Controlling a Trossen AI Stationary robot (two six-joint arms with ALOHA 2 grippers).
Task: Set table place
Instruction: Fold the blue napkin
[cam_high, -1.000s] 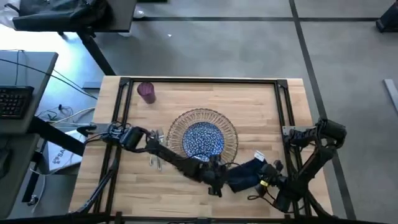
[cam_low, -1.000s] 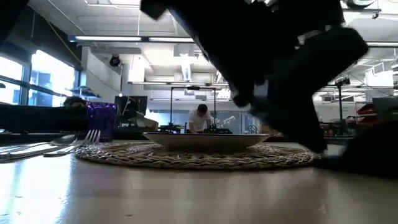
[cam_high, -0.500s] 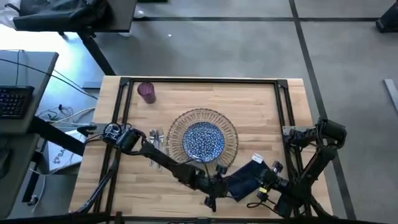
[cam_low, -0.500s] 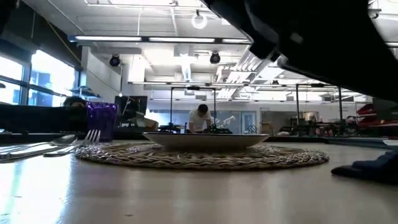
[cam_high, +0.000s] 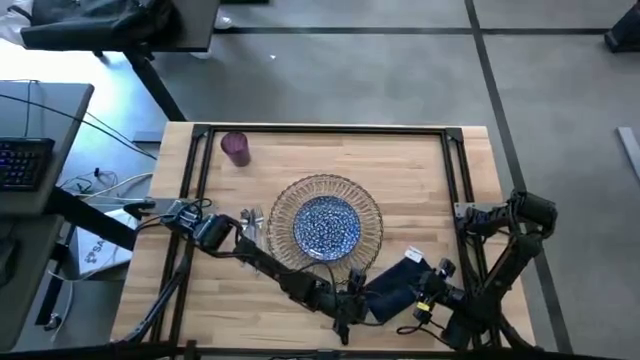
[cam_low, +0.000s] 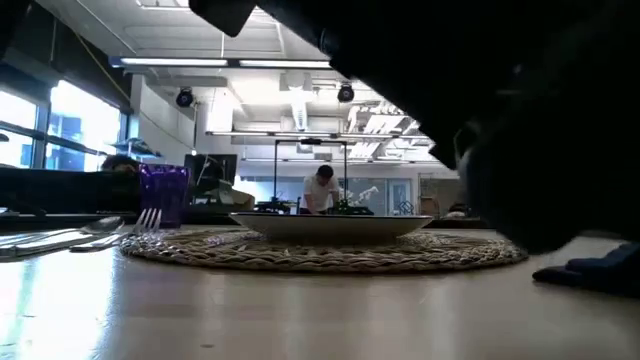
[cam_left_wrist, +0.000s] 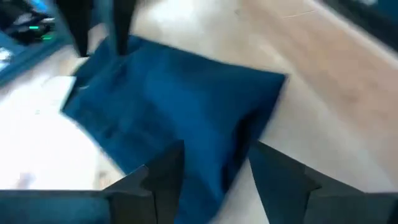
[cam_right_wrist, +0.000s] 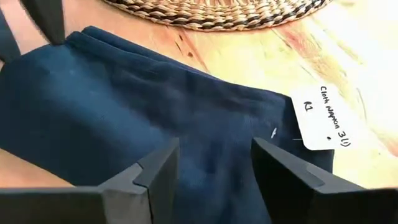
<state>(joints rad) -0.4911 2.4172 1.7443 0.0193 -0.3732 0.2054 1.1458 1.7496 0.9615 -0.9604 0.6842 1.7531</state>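
Note:
The blue-patterned plate (cam_high: 328, 224) sits on the round wicker charger (cam_high: 372, 212) at mid-table. Fork, knife and spoon (cam_high: 250, 226) lie side by side to the left of the charger. The navy napkin (cam_high: 393, 287) lies flat near the front edge, to the right of the charger. My left gripper (cam_high: 352, 301) is open at the napkin's left end (cam_left_wrist: 211, 180). My right gripper (cam_high: 426, 290) is open over its right end, beside a white tag (cam_right_wrist: 320, 118). My left gripper has one finger on each side of the napkin's left end (cam_left_wrist: 214, 174), coming in low from the table's left; I cannot tell whether the fingers touch the cloth. My right gripper stands with its fingers (cam_right_wrist: 158, 171) apart above the napkin's right part (cam_right_wrist: 211, 155); whether they touch cannot be told.
A small purple cup (cam_high: 235, 148) stands at the far left of the table. Black frame rails (cam_high: 320, 129) run along the table's edges. Bare wood (cam_high: 420, 170) lies behind and to the right of the charger. A person (cam_low: 320, 190) shows far off in the room.
My left gripper has gone toward the table's near edge and slightly right, ending at the napkin's left end; in the low view it rose and then came down again. My right gripper has shifted a little toward the near edge.

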